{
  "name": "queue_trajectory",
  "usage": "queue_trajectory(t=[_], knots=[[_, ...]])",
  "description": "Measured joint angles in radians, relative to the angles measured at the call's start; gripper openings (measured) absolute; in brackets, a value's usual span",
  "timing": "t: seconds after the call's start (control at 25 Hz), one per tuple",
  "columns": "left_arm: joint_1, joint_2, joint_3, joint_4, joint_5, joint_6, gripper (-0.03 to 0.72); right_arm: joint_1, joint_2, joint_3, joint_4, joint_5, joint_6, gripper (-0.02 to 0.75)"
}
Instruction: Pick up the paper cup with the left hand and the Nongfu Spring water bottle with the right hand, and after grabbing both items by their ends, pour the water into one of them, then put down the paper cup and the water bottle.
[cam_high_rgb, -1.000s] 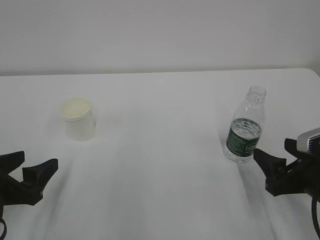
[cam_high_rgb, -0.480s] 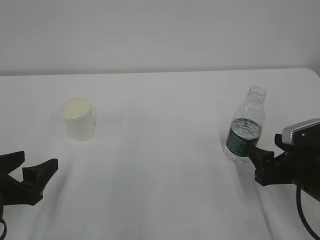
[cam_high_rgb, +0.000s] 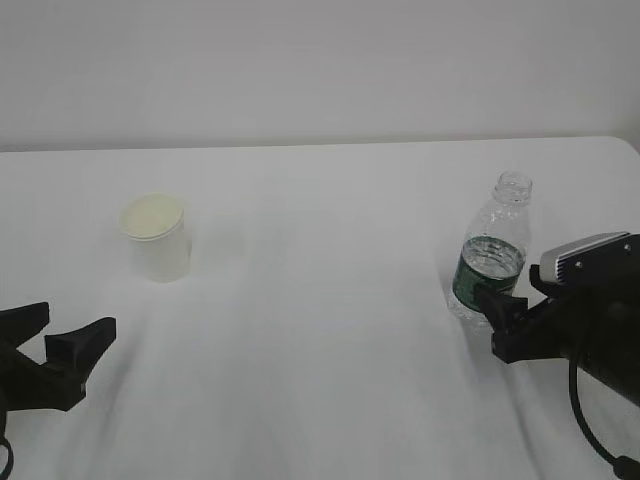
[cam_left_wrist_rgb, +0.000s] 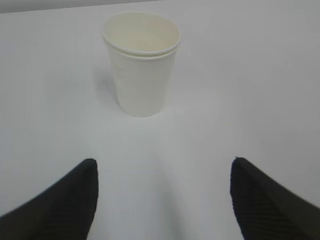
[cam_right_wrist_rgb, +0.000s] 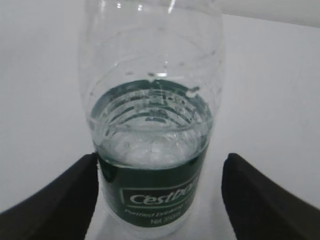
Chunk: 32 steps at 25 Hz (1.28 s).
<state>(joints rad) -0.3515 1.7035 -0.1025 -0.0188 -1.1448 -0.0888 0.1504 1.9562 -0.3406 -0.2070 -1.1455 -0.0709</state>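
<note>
White counter (cam_high_rgb: 320, 300) fills ext. view, plain pale wall behind.

R arm: right hand (cam_high_rgb: 500, 325) low at right side of counter, grey box module on top, black cable looping down behind. Pincer wide; in R wrist view the two dark fingers (cam_right_wrist_rgb: 55, 200) stand either side of the bottle's lower body w/ gap visible on the right side; left finger reads just beside or touching the label edge, cannot tell which. No squeeze visible on bottle wall. In ext. view pincer tip overlaps bottle base.

L arm: left hand (cam_high_rgb: 60, 345) low at front-left corner of counter, pincer wide, nothing between fingers (cam_left_wrist_rgb: 60, 205). Aimed toward cup, well apart from it.

C'estbon water bottle (cam_high_rgb: 490, 255): upright on counter, right side, no cap, threaded neck open. Clear ribbed body, dark green label w/ white print around lower part. Bottle sits between right pincer fingers.

Paper cup (cam_high_rgb: 156, 236): upright on counter, left-centre, well apart from bottle. White, tapered, rolled rim, cream inside. L wrist view: looks like a double rim line; whether two cups are nested cannot tell.

Water (cam_right_wrist_rgb: 150, 135): clear, level approx. at top of label; droplets on inner wall above.
</note>
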Motion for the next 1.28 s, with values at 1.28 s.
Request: queue_trajectory(t=[1.28], knots=[[0.000, 0.000, 0.000, 0.000, 0.000, 0.000, 0.588, 0.000, 0.137, -0.193, -0.013, -0.002, 0.000, 0.574]])
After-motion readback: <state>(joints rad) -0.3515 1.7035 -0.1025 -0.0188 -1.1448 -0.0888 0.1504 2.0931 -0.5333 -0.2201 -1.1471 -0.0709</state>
